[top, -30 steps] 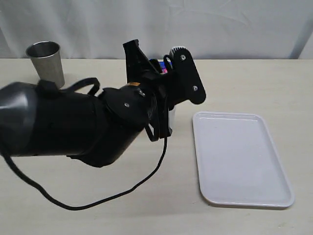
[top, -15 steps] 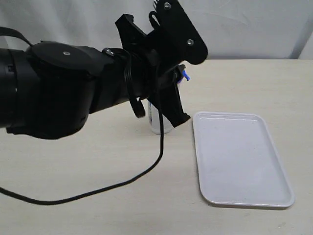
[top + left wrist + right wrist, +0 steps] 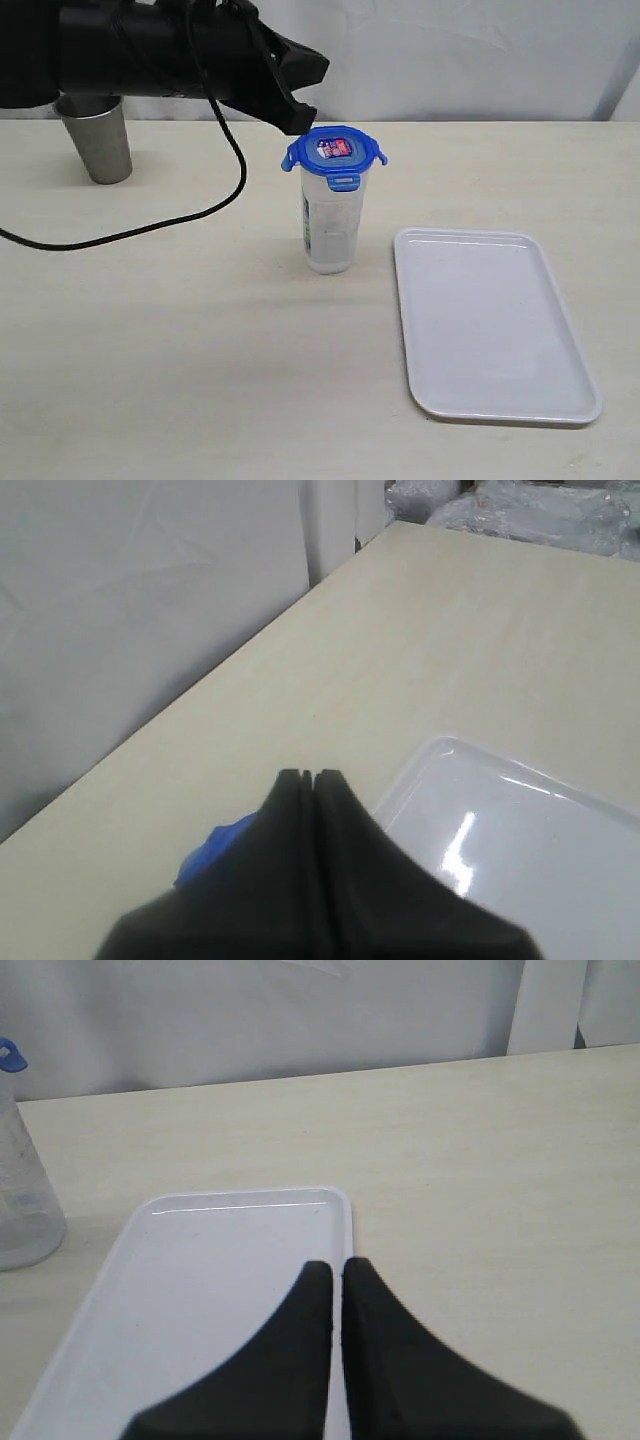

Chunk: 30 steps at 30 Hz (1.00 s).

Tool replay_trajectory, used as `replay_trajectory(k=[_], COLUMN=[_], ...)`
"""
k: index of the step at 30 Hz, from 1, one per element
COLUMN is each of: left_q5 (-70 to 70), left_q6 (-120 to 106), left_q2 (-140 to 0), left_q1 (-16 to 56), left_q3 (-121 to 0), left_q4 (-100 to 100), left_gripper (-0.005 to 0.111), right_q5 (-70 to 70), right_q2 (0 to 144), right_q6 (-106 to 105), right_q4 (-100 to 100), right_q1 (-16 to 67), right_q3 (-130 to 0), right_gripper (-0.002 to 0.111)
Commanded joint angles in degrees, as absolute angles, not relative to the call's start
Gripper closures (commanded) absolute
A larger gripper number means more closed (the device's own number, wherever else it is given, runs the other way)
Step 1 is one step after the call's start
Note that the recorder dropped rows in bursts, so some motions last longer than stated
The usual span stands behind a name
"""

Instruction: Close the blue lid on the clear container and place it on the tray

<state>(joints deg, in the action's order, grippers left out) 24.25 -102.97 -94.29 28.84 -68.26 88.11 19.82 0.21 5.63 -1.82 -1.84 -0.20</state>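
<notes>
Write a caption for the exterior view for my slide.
Blue lid on the container, standing beside the tray, with the shut left gripper close by.

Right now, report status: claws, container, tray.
Shut and empty: left claw, right claw. Beside tray, on table: container, lid on top. Nothing between container and tray.

glossy white plastic tray [image 3: 495, 330], translucent container [image 3: 328, 225], seemingly brushed-metal cup [image 3: 97, 135]

Left arm [image 3: 130, 50]: showing as bulky matte black casing.
Cable [image 3: 130, 236]: trailing as a thin black cord.
Left tool [image 3: 308, 777]: showing two black tapering fingers.
Right tool [image 3: 336, 1265]: showing matching black wedge-shaped fingers.
</notes>
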Motion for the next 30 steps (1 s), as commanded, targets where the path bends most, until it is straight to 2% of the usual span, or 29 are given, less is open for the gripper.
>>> replay_trajectory(k=[1,13,30], left_q5=[27.0,24.9,24.1], left_q6=[-97.0,-96.9,-97.2], left_q2=[-99.0,-109.0,-108.8], left_q1=[29.4,30.0,30.0], left_q3=[-71.7,-75.0,-76.8], left_q4=[79.2,76.0,77.0], left_gripper=[0.107,0.107,0.107], right_q5=[19.7,19.7,19.7], right_q2=[0.0,0.0,0.0], right_q6=[6.0,6.0,6.0], right_q4=[-1.8,-1.8,-1.8], right_q1=[-1.9,-1.9,-1.9], right_q3=[0.0,0.0,0.0], right_gripper=[0.104,0.104,0.104])
